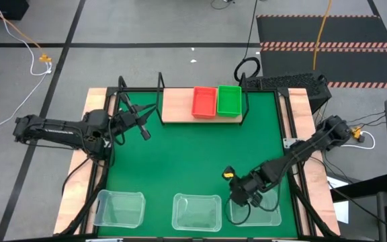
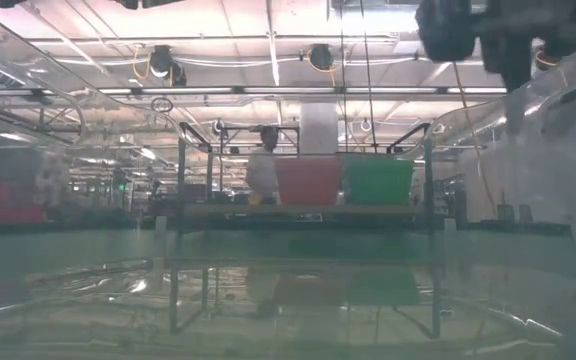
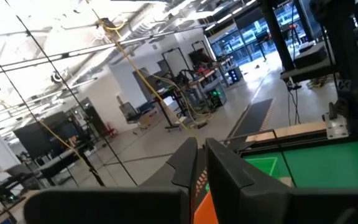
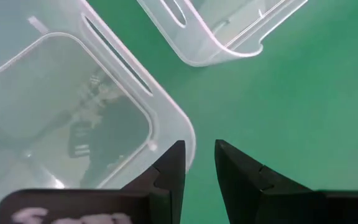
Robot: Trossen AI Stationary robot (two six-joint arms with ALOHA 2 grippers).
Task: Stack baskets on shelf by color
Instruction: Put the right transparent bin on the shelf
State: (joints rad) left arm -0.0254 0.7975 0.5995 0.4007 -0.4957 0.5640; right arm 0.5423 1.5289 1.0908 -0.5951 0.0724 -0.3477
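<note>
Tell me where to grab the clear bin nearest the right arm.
Pinch the clear bin by its thin upright rim, coming straight down with one finger inside and one outside. It sits open side up, and the right end effector already hangs beside that rounded corner.

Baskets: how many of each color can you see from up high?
Red baskets: 1
Green baskets: 1
Clear baskets: 3
Total: 5
</note>
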